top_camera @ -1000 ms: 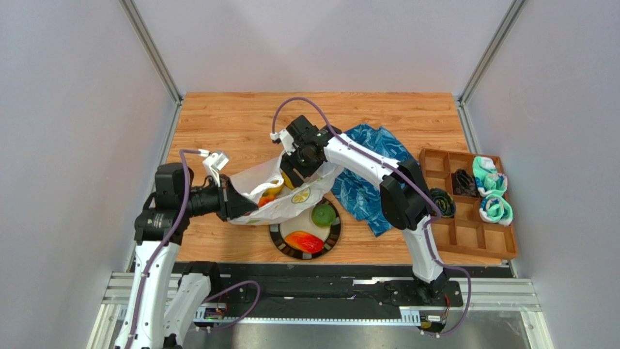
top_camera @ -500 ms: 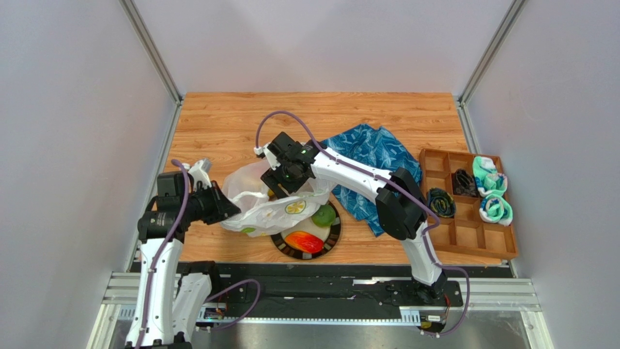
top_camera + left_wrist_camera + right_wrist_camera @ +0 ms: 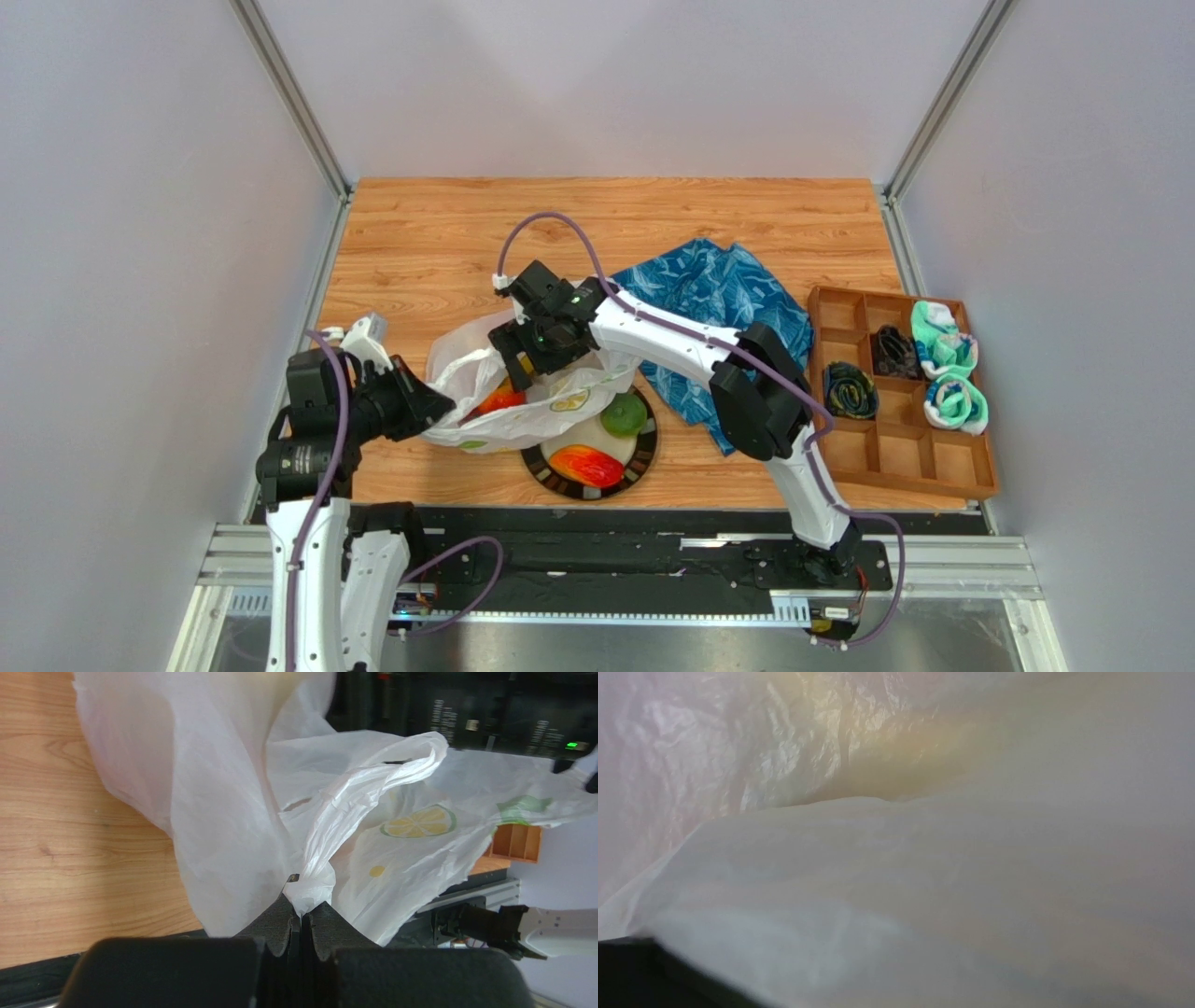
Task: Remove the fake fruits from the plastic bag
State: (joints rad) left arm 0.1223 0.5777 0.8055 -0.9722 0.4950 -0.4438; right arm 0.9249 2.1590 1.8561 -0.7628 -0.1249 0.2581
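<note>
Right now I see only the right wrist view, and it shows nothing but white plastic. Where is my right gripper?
Observer: From the top camera, the right gripper is pushed into the opening of the plastic bag.
Operator: Does anything hold the bag for me?
Observer: Yes. The left gripper is shut on a twisted handle of it.
Operator: Is any fruit left inside?
Observer: At least one: a red-orange fruit shows inside the bag, near the left gripper.
</note>
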